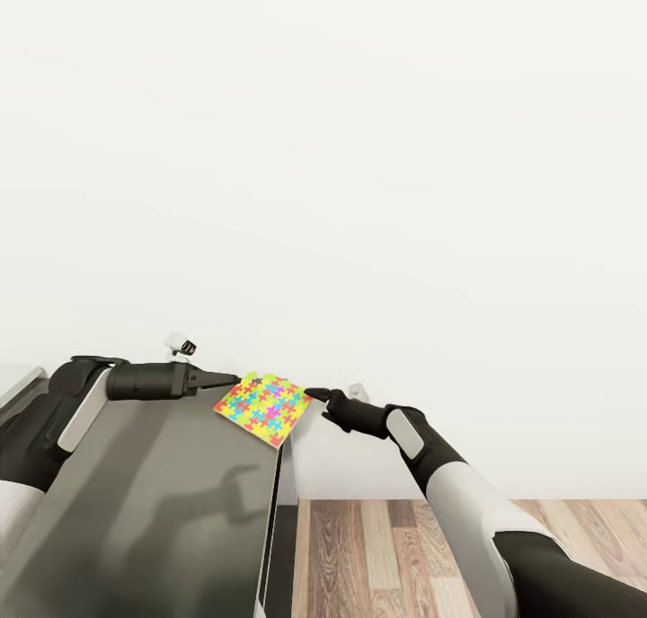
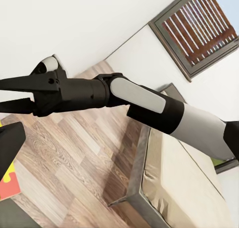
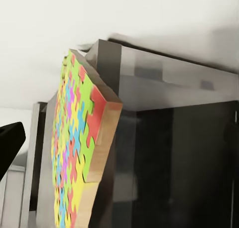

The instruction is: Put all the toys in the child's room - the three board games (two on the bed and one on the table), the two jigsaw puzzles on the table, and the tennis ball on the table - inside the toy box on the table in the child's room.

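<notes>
Left gripper (image 1: 235,382) is open, its tip at the left corner of the jigsaw puzzle (image 1: 261,409), which is raised at the far right corner of the grey table (image 1: 162,510), by the white wall (image 1: 359,151). Right gripper (image 1: 314,392) has its fingers spread apart, tips just beside the puzzle's opposite edge; contact unclear. Puzzle is a flat, tilted slab, many-coloured on top with tan sides.
</notes>
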Robot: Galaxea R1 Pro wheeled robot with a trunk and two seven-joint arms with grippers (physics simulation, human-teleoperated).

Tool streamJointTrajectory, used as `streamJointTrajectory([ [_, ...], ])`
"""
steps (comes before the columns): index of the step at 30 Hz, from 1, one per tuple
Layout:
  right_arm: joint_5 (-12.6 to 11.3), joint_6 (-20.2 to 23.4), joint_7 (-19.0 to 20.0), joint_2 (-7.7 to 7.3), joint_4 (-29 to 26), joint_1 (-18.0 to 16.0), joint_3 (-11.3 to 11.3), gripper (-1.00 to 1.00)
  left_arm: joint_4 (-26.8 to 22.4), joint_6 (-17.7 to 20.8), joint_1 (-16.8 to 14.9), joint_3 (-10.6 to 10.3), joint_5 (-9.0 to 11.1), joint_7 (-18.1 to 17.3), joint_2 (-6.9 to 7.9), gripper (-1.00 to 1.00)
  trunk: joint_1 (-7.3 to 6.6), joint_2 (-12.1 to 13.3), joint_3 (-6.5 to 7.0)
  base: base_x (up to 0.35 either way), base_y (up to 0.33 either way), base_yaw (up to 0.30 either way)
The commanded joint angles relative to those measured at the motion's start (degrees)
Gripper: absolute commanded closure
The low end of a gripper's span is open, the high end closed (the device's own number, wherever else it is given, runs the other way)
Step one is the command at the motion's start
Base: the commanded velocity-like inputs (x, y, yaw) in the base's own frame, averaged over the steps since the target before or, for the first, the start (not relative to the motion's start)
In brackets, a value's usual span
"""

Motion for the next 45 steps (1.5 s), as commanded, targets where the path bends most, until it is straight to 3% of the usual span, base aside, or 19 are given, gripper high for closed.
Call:
streamJointTrajectory([
  [1,0.0,0.5,0.0,0.06,0.2,0.0,-0.4,-1.0,0.0,0.5,-0.1,-0.1,0.2,-0.1,0.05,-1.0,0.0,0.0,-0.05,0.0,0.0,0.0],
  [20,-0.1,0.8,0.1,0.06,1.5,0.0,0.8,-1.0,0.2,0.5,-0.1,0.0,0.2,-0.2,0.19,-1.0,0.0,0.0,-0.05,0.0,0.0,0.0],
  [45,-0.1,0.7,0.1,0.06,1.5,0.0,0.9,-1.0,0.2,0.5,-0.1,0.0,0.2,-0.3,0.15,-1.0,0.0,0.0,-0.05,0.0,0.039,0.0],
])
